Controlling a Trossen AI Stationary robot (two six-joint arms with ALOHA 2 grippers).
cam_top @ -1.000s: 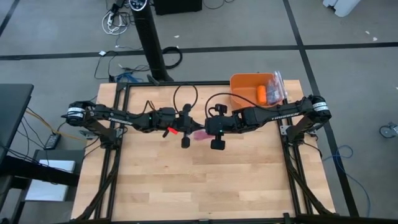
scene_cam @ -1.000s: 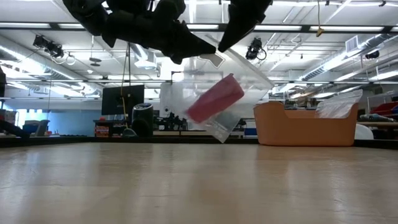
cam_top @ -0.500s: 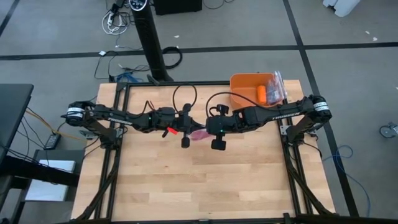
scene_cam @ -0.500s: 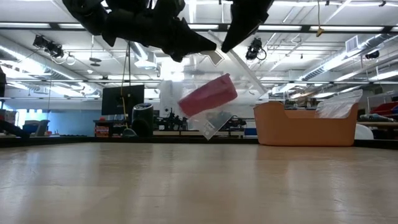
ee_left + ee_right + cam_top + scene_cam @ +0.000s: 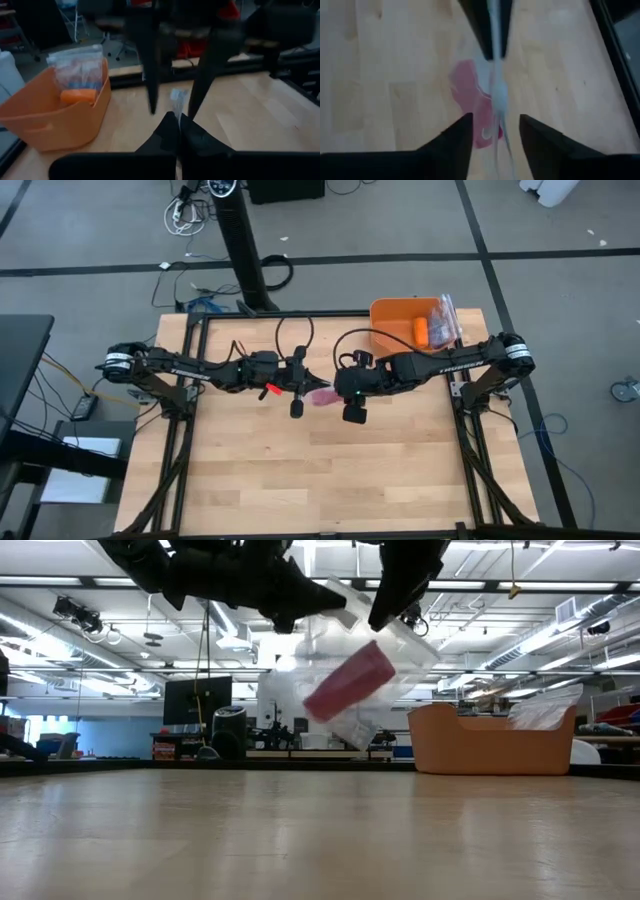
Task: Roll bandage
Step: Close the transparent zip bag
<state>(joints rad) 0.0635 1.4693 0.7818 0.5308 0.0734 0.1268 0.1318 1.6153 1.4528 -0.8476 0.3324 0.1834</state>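
The bandage (image 5: 350,680) is a pink stubby roll inside a clear plastic bag (image 5: 385,650), which hangs in the air over the table's middle. My left gripper (image 5: 305,387) comes in from the left and is shut on the bag. My right gripper (image 5: 495,142) comes in from the right and stands open. The bag's thin plastic (image 5: 496,95) runs between its two fingers, and I cannot tell whether they touch it. In the right wrist view the pink roll (image 5: 470,95) shows below the plastic, over the wooden table. My left gripper pinches an edge of the clear bag (image 5: 492,35) between its two shut fingers (image 5: 177,132). The fingers lie about level and point toward the table's right. The bag hangs tilted below them with the bandage inside, lifted clear of the table.
An orange bin (image 5: 395,320) stands at the table's far right corner. It holds a clear bag with a small orange roll (image 5: 77,95). A black frame rail (image 5: 250,315) runs along the table's far edge. Bare wood (image 5: 320,470) lies toward the near edge.
The bag with the bandage still hangs below the grippers. The pink roll first levelled out, then rose a little and now tilts up toward the right, still clear of the table. Both arms have stayed in place.
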